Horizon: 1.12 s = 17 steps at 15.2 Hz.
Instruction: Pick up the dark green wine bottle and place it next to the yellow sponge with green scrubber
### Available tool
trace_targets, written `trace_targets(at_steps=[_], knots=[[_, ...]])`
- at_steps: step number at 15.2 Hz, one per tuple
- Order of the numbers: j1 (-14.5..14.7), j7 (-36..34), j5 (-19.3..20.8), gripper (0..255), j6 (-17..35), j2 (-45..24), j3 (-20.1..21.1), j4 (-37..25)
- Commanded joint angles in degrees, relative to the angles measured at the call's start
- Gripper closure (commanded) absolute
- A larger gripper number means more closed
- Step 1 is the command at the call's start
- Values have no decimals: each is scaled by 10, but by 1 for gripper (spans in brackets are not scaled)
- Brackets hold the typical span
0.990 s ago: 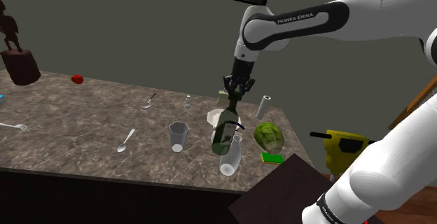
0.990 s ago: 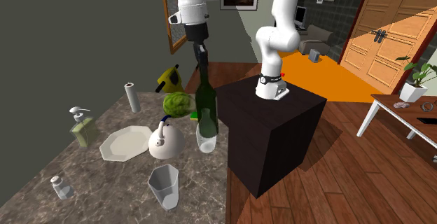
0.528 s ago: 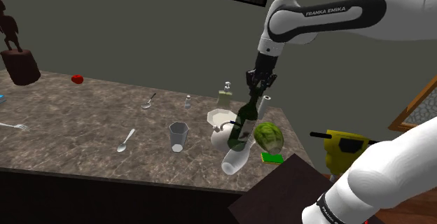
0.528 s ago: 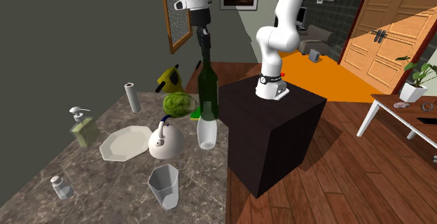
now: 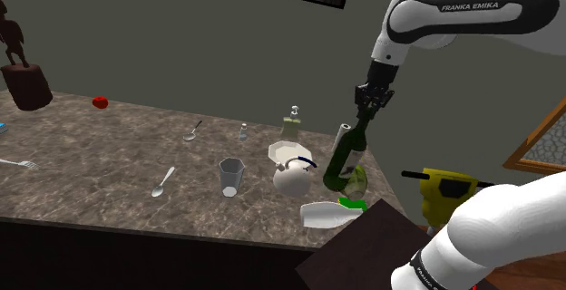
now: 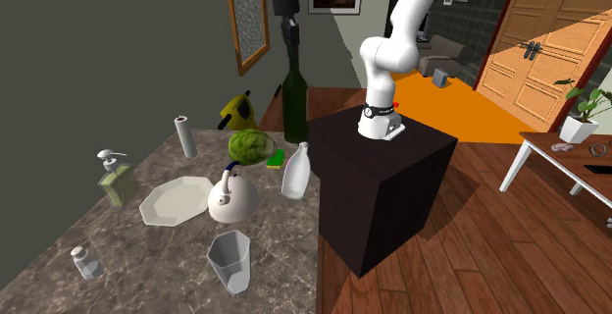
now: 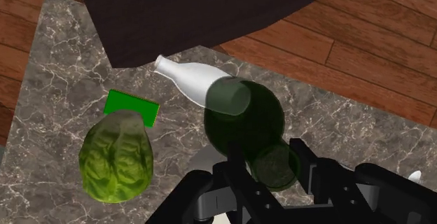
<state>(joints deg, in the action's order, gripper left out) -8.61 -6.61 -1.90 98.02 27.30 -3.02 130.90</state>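
Transport is the step in hand, and we judge it far from done. The tool (image 5: 372,98) pinches the neck of the dark green wine bottle (image 5: 345,163), with its black fingers (image 7: 314,172) clasping the glass just under the mouth. The bottle hangs from that grip above the marbled surface (image 5: 109,166), close to the stand's corner. We cannot tell whether its base is already touching down.

In the shoulder view the sponge (image 5: 354,204) lies at about five o'clock from the bottle's base. The green cabbage (image 5: 359,179) is at three o'clock, partly behind the glass. A white bottle (image 5: 328,215) lies on its side at six o'clock, near the surface's edge, and a white teapot (image 5: 292,176) stands at nine o'clock.

Next, we think, comes more carrying to the right in the shoulder view, before any descent onto bare marble just beside the sponge. The free patch is tight, so the base must miss both the fallen white bottle and the cabbage. Only once the bottle stands settled should the tool spread and lift away.
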Motion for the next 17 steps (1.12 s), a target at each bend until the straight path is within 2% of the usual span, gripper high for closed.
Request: trace_targets(at_steps=[1, 9, 17], knots=[[-9, 18, 10, 255, -20, 26, -14, 7], [-49, 108, 63, 255, -102, 84, -83, -18], [-81, 207, 120, 255, -175, 98, -156, -83]])
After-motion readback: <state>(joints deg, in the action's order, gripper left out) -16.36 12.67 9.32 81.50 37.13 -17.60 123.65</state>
